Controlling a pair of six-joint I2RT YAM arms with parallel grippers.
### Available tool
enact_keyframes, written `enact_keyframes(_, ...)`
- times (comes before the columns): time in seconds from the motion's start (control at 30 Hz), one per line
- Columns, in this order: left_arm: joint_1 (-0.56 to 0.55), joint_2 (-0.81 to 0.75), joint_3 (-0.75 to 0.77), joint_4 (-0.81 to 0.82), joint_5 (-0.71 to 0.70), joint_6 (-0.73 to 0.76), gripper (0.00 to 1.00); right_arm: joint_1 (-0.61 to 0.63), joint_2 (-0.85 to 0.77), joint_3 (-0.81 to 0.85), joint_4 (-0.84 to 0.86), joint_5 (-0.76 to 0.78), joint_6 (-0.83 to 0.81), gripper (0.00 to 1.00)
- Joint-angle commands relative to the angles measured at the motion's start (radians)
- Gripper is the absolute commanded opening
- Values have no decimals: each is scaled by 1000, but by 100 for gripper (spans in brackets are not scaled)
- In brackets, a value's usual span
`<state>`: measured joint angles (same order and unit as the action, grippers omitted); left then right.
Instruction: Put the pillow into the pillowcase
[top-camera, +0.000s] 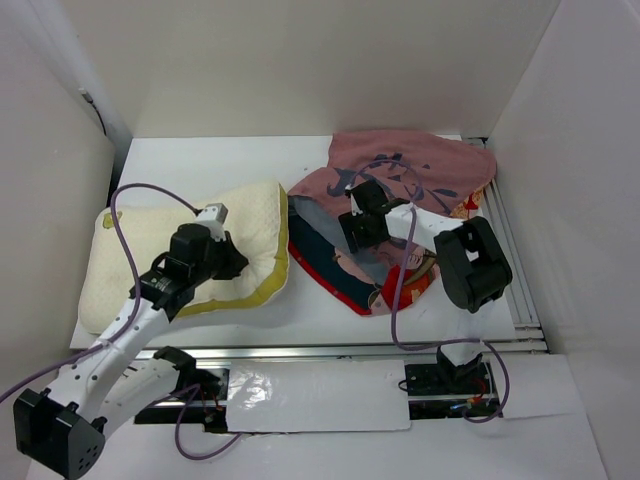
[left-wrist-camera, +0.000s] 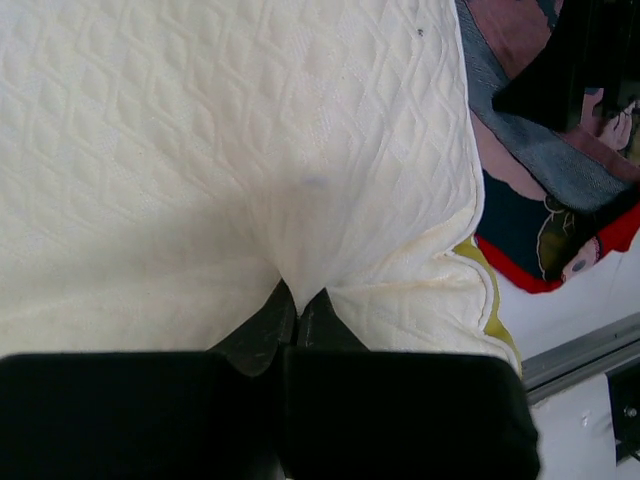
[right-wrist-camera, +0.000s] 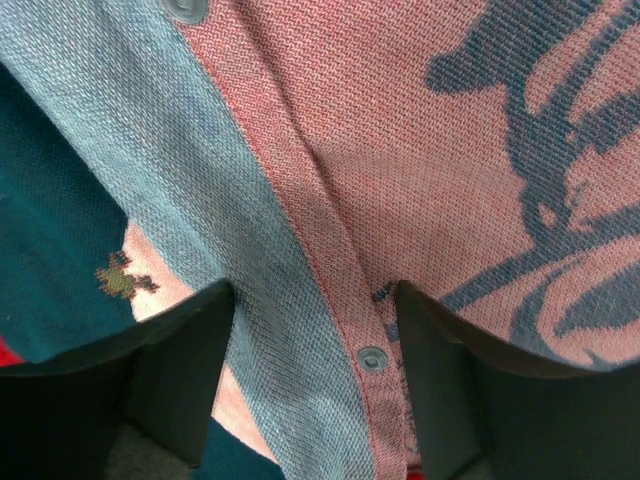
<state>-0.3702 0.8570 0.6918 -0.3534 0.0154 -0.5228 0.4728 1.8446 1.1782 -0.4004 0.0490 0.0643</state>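
The cream-white quilted pillow (top-camera: 250, 215) lies on the left of the table, its yellowish edge toward the front. My left gripper (top-camera: 232, 262) sits on its near right part, shut on a pinch of pillow fabric (left-wrist-camera: 297, 300); the pillow (left-wrist-camera: 200, 150) fills the left wrist view. The pillowcase (top-camera: 420, 170) lies crumpled to the right, dull pink side up at the back, red printed side at the front. My right gripper (top-camera: 357, 215) hovers over its left edge. It is open (right-wrist-camera: 315, 300), one finger either side of the snap-button hem of the pillowcase (right-wrist-camera: 400, 120).
White walls close in the table on the left, back and right. A metal rail (top-camera: 350, 350) runs along the front edge and another (top-camera: 505, 250) down the right side. A clear plastic sheet (top-camera: 320, 395) lies between the arm bases.
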Motion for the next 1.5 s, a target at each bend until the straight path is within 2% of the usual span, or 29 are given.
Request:
enact_keyframes(0.0, -16, -50, -8, 132, 72, 18, 0, -10, -5, 6, 63, -177, -27, 68)
enact_keyframes(0.1, -29, -50, -32, 156, 122, 7, 0, -10, -38, -15, 63, -225, -17, 54)
enact_keyframes(0.2, -52, -29, -55, 183, 123, 7, 0, 0, -68, -41, 63, -225, -8, 45)
enact_keyframes(0.3, -91, 11, -64, 205, 132, 7, 0, 10, -87, -66, 63, -216, 2, 28)
enact_keyframes(0.33, -92, 11, -64, 205, 132, 7, 0, 10, -87, -66, 63, -216, 2, 28)
enact_keyframes(0.37, -92, 20, -75, 205, 132, 7, 0, 19, -87, -77, 63, -204, 2, 17)
enact_keyframes(0.4, -104, 33, -75, 215, 132, -2, 0, 20, -87, -77, 63, -195, 2, 17)
enact_keyframes(0.43, -114, 33, -86, 226, 132, -2, 0, 20, -87, -77, 63, -180, 12, 17)
enact_keyframes(0.47, -115, 33, -86, 226, 132, -2, 0, 30, -87, -77, 63, -122, 12, 25)
enact_keyframes(0.5, -124, 33, -86, 226, 132, -2, 0, 39, -87, -66, 54, -85, 22, 37)
enact_keyframes(0.67, -142, 22, -106, 235, 95, -2, 0, 84, -99, -46, 25, 115, 22, 49)
enact_keyframes(0.9, -151, 74, -135, 235, 70, -29, 0, 168, -183, -57, -12, 216, 23, 59)
enact_keyframes(1.07, -151, 157, -124, 191, -18, -57, 0, 124, -220, -77, 9, 152, 11, 64)
enact_keyframes(1.23, -151, 259, -94, 157, -97, -89, 0, 32, -183, -77, 51, -19, -41, 64)
enact_keyframes(1.37, -106, 329, -35, 110, -238, -103, 0, 12, -157, -77, 51, -103, -69, 64)
enact_keyframes(1.47, -66, 411, 12, 134, -238, -59, 0, 3, -147, -86, 61, -117, -81, 65)
